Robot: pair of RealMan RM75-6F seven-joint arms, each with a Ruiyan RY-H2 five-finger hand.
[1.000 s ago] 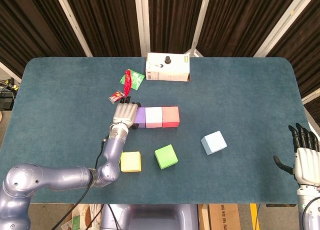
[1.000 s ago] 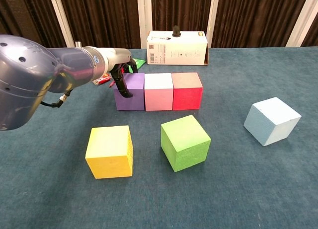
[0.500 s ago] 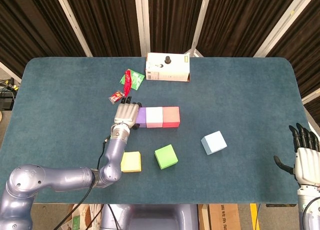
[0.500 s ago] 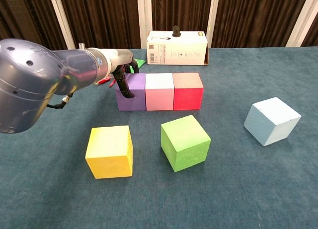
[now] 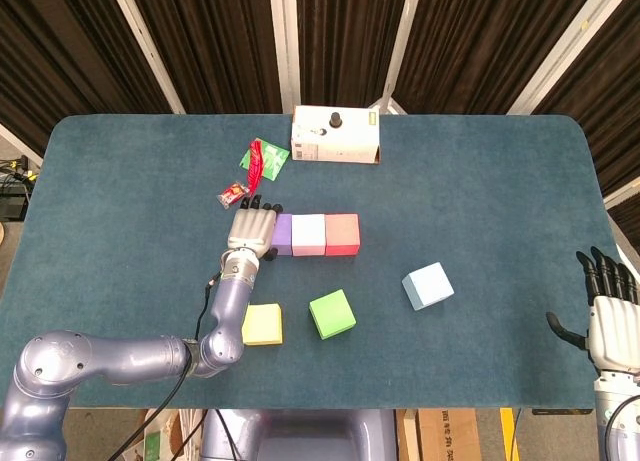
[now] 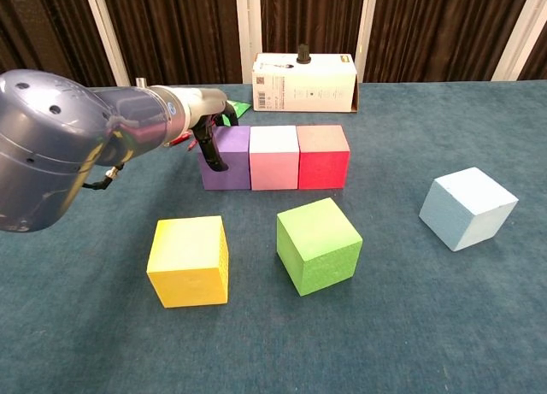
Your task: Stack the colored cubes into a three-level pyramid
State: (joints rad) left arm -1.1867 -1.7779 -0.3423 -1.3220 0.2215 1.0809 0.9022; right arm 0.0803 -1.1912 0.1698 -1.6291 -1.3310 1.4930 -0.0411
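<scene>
At the left end of the cube row, the left hand [image 5: 252, 228] lies against the side of the purple cube [image 5: 282, 235]. It reaches around the cube, with the thumb at the front and the fingers at the back. It looks like the hand is there to push the row snug, so the bottom level has no gaps.

Next to the purple cube sits the pink cube [image 5: 308, 234], and next to that the red cube [image 5: 342, 233]. All 3 touch side by side in a straight line. They look like the bottom level of the pyramid, which needs 3 cubes so 2 more can rest on top.

Nearer the robot, the yellow cube [image 5: 262, 324] and the green cube [image 5: 332, 313] wait on the table [image 5: 480, 181], a little apart from each other. The light blue cube [image 5: 428, 285] sits off to the right, turned at an angle. These 3 are not stacked yet. I think 2 of them go on level 2 and 1 goes on the very top.

Far off at the right edge, the right hand [image 5: 610, 316] is up with its fingers spread apart, and it holds nothing.

Behind the row stands a white box [image 5: 335, 135], and some small green and red packets [image 5: 262, 158] lie near it. They are not part of the job.
</scene>
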